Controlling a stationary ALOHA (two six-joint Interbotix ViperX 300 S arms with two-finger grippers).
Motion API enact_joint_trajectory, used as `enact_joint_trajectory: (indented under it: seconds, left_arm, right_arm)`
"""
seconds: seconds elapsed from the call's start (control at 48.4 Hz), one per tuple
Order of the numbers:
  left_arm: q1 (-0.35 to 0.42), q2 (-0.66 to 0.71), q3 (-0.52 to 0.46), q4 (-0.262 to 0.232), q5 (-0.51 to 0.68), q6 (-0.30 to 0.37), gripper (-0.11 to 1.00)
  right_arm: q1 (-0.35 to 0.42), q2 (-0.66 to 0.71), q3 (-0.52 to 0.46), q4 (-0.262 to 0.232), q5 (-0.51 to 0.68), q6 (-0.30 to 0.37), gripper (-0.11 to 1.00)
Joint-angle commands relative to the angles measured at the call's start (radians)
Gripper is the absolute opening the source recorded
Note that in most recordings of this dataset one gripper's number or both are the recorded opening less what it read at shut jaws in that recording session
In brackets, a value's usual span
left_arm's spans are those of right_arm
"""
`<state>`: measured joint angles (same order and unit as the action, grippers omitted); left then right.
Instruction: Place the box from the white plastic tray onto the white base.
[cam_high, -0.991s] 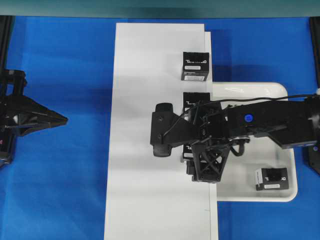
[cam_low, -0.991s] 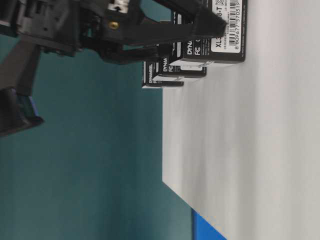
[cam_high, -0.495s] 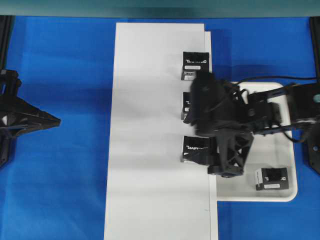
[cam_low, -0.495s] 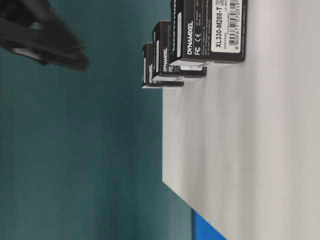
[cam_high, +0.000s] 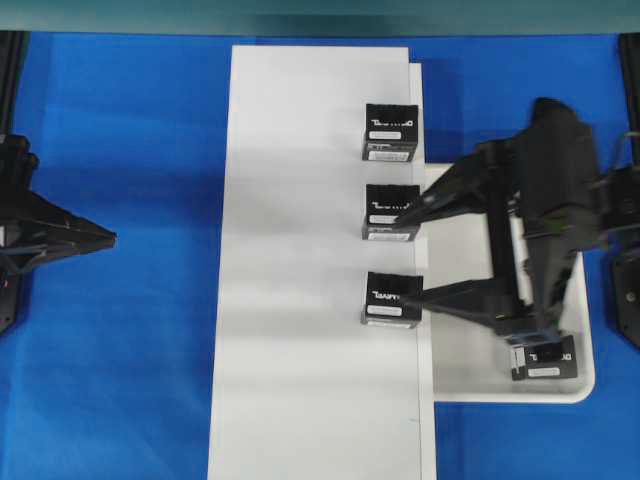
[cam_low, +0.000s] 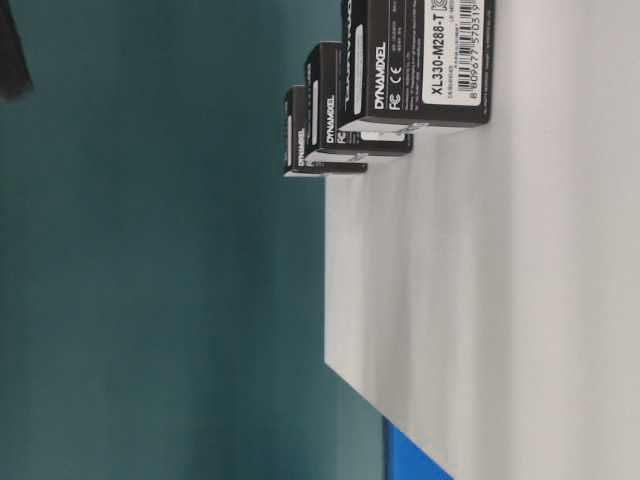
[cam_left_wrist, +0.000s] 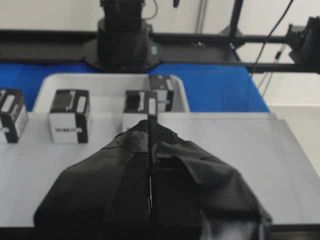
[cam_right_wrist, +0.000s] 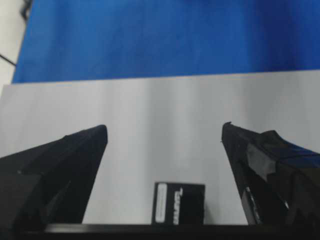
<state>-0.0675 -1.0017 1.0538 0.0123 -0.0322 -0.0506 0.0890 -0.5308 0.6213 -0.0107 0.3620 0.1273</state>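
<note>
Released, the box (cam_high: 392, 299) sits square, label strip toward the camera-near edge.

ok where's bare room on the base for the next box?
White base: the whole strip left of the three boxes is bare, also below the nearest one. Crowded along its right edge, where the open right gripper hangs by the tray.

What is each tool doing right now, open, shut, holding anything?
Left tool: shut, holding nothing.
Right tool: open wide and empty, above the edge of the white base and the white plastic tray.
</note>
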Motion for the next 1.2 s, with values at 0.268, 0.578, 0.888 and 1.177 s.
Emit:
enact_joint_trajectory:
  seconds: [0.268, 0.578, 0.888, 1.177]
  left_arm:
    - [0.002, -0.025, -0.025, 0.003, -0.005, 0.000, -0.07]
    - [0.009, -0.023, -0.009, 0.003, 0.043, 0.008, -0.07]
    - [0.011, -0.023, -0.009, 0.003, 0.071, 0.006, -0.07]
    - [0.012, -0.034, -0.008, 0.003, 0.078, 0.009, -0.07]
  right_arm:
    - [0.003, -0.219, 0.124, -0.003, -0.014, 0.002, 0.95]
    - [0.005, -0.407, 0.230, 0.002, -0.012, 0.005, 0.91]
    - [0.005, -0.500, 0.305, 0.006, -0.026, 0.006, 0.90]
    - [0.003, -0.548, 0.331, 0.008, -0.035, 0.006, 0.90]
